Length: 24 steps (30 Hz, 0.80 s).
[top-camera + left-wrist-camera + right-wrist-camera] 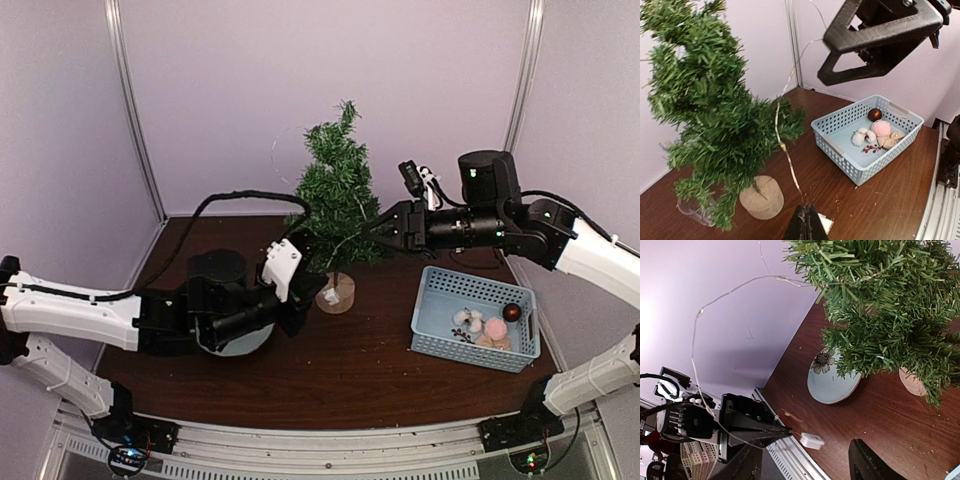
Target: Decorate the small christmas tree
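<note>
Beside the small christmas tree [715, 110], left fingers [799, 227] pinch the wire [782, 146]; right fingers [867, 465] gape empty.

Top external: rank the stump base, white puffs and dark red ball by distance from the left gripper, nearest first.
From the left gripper, shut on the light wire:
1. stump base: just to its right, at table centre.
2. white puffs: further right, near the middle of the blue basket.
3. dark red ball: by the basket's right wall.
</note>
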Motion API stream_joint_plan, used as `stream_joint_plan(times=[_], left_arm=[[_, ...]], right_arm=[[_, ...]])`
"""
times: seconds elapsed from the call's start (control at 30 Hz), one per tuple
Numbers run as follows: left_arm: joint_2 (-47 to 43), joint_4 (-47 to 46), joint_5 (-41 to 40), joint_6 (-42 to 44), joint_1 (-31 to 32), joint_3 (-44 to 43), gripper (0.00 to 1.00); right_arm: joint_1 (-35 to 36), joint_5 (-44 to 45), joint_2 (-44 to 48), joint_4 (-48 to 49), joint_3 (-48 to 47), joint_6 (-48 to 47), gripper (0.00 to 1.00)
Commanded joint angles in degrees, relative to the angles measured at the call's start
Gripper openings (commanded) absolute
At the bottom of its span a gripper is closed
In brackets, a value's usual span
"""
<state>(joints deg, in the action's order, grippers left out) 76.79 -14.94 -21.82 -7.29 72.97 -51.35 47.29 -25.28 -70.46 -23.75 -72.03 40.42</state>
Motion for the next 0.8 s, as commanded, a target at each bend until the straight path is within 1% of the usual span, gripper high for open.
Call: stream_joint_plan(times=[0.0,0.07,0.13,0.17,0.23,0.3,0.37,0.43,0.5,0.63,0.77], left_arm=[[-8.3,13.9,-3.1,-4.0,0.0,1.9,0.00],[-11.4,19.8,-4.6,-4.6,-0.4,1.8,0.00],[-13.8,24.3,-5.2,-5.3,-1.6,1.6,0.00],[-14.8,26.4,-5.6,-5.5,-2.3,1.4,0.00],[-16.4,30.5,-5.7,-6.1,-4.4,0.5,0.00],[-17.0,34.8,-3.5,-6.9,-8.1,-0.9,0.00],[-16.6,39.0,-1.7,-6.4,-11.4,-2.4,0.00],[-15.4,42.6,0.1,-3.7,-13.6,-4.0,0.00],[-13.9,45.1,1.6,0.5,-13.7,-5.6,0.00],[-11.7,48.1,4.9,5.7,-13.7,-6.4,0.00],[-8.6,52.3,4.1,10.3,-13.8,-7.4,0.00]], right_arm=[[0.2,2.2,2.0,0.5,-0.8,-1.0,0.65],[0.1,2.9,2.4,0.3,-0.9,-1.3,0.73],[0.0,3.4,2.8,0.4,-0.9,-1.6,0.84],[0.0,3.6,3.0,0.4,-1.0,-1.8,0.88],[-0.1,3.7,3.2,0.4,-1.1,-2.5,0.91],[-0.1,3.8,3.4,0.1,-1.4,-3.2,0.92],[-0.3,4.1,3.4,0.0,-1.8,-4.0,0.92],[-0.6,4.2,3.2,-0.8,-2.6,-5.5,0.91],[-0.8,4.8,2.7,-2.1,-4.1,-7.1,0.89],[-0.9,5.8,0.8,-4.6,-7.6,-9.5,0.81],[-0.9,5.3,-0.7,-4.7,-9.2,-10.1,0.75]])
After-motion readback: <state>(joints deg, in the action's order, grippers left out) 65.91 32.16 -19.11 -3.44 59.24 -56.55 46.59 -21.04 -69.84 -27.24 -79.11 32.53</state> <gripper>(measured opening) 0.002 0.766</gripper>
